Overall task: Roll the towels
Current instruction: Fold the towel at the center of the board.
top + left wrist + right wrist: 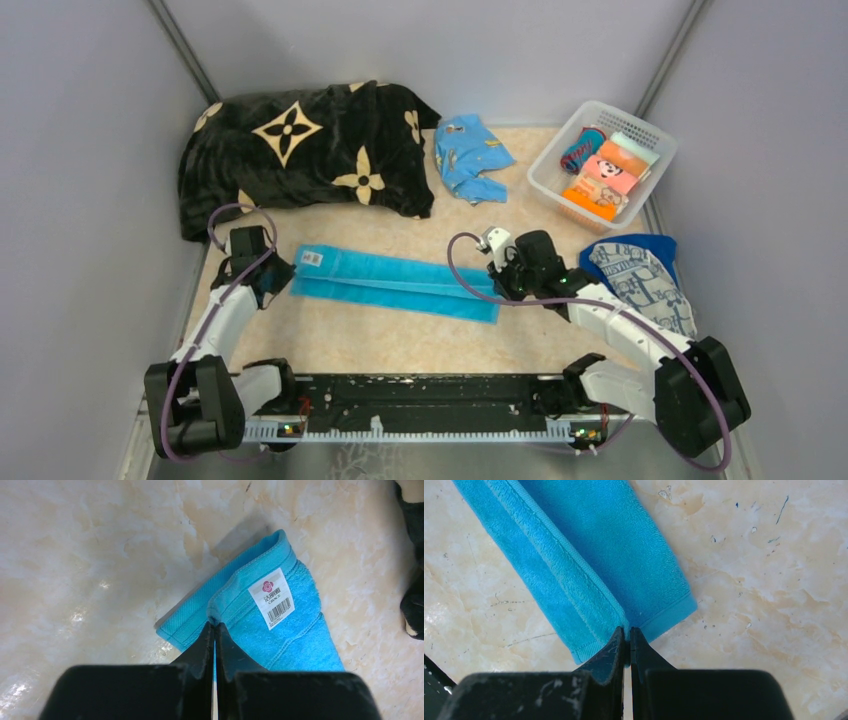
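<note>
Lying folded lengthwise mid-table, the turquoise towel (395, 285) has its left end clamped in the left gripper (215, 625), its right end in the right gripper (628, 629). Farther back lie a black blanket (300, 150), blue garment (470, 155) and basket (552, 150); printed towel (640, 280) at right.

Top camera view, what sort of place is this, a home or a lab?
Most likely a robot test cell, not a home: plain grey walls box in a marble-look table, the left arm and right arm are mounted at its near edge, with a turquoise towel laid out.
</note>
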Motion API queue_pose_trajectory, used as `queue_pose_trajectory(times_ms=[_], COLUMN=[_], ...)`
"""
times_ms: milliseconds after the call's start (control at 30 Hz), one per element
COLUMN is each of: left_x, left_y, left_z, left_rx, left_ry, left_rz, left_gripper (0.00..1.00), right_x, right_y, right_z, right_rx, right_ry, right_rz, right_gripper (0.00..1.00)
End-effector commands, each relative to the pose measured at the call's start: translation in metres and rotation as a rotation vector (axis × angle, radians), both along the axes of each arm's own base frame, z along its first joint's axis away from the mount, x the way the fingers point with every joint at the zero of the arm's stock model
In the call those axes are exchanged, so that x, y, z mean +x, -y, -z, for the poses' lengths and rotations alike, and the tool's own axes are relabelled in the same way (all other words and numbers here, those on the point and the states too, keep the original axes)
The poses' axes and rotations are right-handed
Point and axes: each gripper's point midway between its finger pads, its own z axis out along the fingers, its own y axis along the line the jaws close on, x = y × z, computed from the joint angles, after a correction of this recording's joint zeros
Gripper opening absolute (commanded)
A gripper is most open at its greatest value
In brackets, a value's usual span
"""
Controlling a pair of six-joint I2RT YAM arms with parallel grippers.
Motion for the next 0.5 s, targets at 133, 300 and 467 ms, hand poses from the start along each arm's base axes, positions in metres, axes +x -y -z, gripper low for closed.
queue_pose_trajectory(times_ms=[133,300,467], left_x=[-0.015,-0.023,-0.027], left_y=[-0.006,-0.005,-0.005], left_z=[0.008,0.016,0.021], left_rx=[0.01,0.008,0.007], left_ry=[-0.033,-0.06,-0.079], left_rz=[-0.035,-0.04,-0.045], left_gripper=[0.0,0.0,0.08], right_x=[0.007,0.003,0.001], right_y=[-0.002,-0.004,-0.006], right_z=[-0.01,-0.002,0.002], right_rx=[-0.024,-0.037,-0.051], right_ry=[0.021,-0.017,-0.039], right_rz=[-0.008,-0.027,-0.041], right_gripper=[0.0,0.01,0.14])
